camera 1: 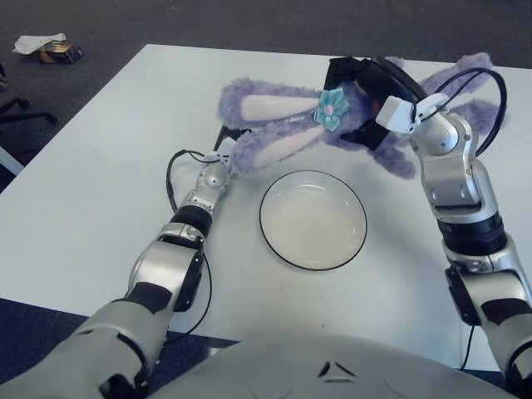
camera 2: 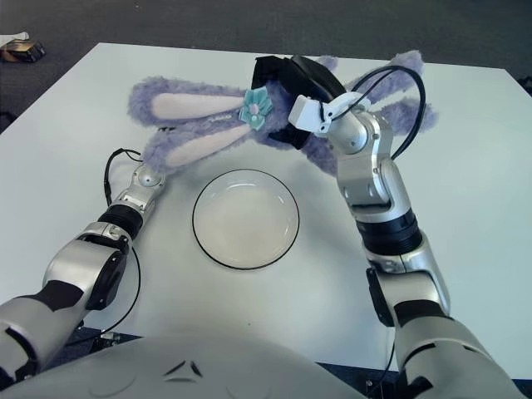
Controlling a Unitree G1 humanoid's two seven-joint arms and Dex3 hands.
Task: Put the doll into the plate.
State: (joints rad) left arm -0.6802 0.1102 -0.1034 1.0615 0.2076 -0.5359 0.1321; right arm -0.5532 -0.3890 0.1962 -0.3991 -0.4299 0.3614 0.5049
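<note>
**Q:** What sits at the centre of the white table (camera 1: 100, 208)?

**A:** A round, shallow plate (camera 1: 312, 219), pale and glossy with a thin dark rim, bare inside. Everything else is placed around it.

**Q:** And the doll?

**A:** The doll (camera 1: 283, 125) is a shaggy purple plush rabbit with long ears lined in pale pink and a teal fabric flower (camera 1: 332, 103) at the ear base. It lies beyond the plate, ears stretched toward the plate's far-left side. It is wholly outside the plate.

**Q:** Who holds it?

**A:** The right hand (camera 1: 366, 87), black-fingered, is closed over the doll's head behind the plate, fingers wrapped into the fur. The left hand (camera 1: 229, 150) shows just left of the plate's far edge, mostly buried under an ear tip; whether its fingers are spread or curled cannot be told.

**Q:** How much room is there?

**A:** Bare tabletop runs left, right and in front of the plate. Its far edge lies just beside the lower ear. Dark carpet (camera 1: 208, 21) borders the table, where a small box (camera 1: 58, 51) lies well off beyond the far-left corner.
</note>
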